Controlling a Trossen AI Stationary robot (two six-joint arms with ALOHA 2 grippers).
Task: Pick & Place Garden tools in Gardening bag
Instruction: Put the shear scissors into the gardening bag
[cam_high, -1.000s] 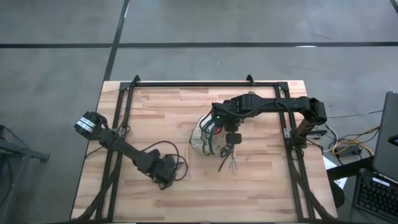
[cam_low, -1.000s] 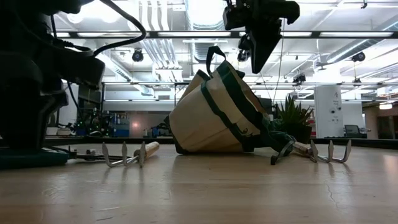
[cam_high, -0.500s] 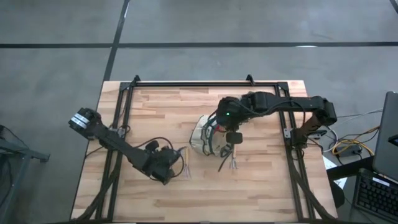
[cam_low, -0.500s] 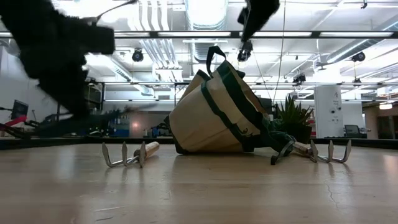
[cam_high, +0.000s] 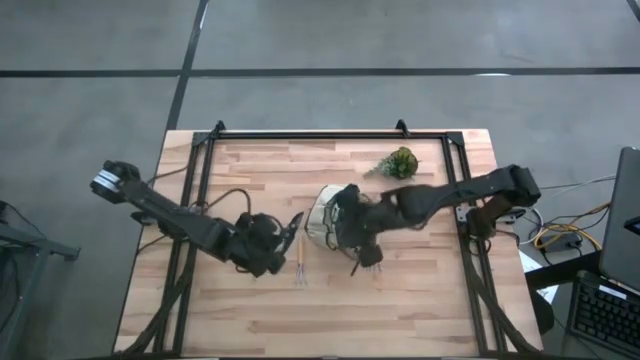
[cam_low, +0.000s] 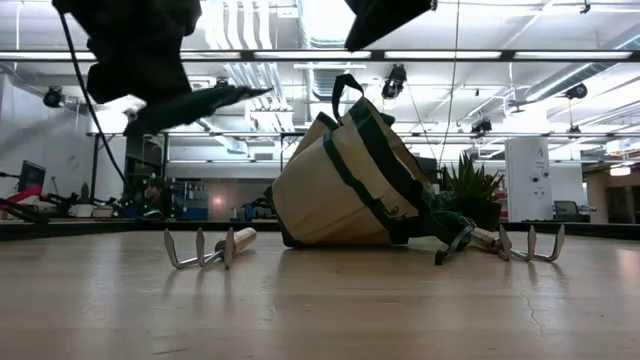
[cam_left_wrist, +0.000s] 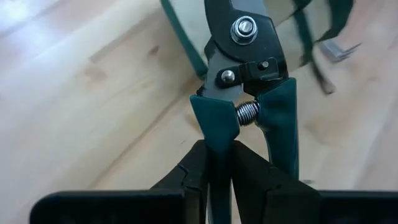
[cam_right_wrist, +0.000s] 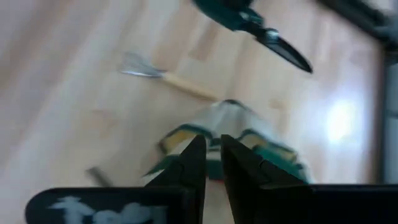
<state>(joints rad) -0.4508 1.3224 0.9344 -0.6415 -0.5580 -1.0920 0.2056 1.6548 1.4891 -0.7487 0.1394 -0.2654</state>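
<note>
While the right pincer (cam_right_wrist: 212, 163) is held nearly closed and empty above the gardening bag (cam_high: 330, 215), dark-green-handled pruning shears (cam_left_wrist: 245, 74) are clamped in the left pincer (cam_left_wrist: 217, 163) beside it.

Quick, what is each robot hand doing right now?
Left gripper: shut on one handle of the pruning shears, lifted off the table.
Right gripper: fingers nearly together, holding nothing, above the gardening bag.

Matt cloth gardening bag (cam_low: 345, 180), steel-bladed shears (cam_left_wrist: 249, 81), pale wooden table (cam_high: 420, 310)
</note>
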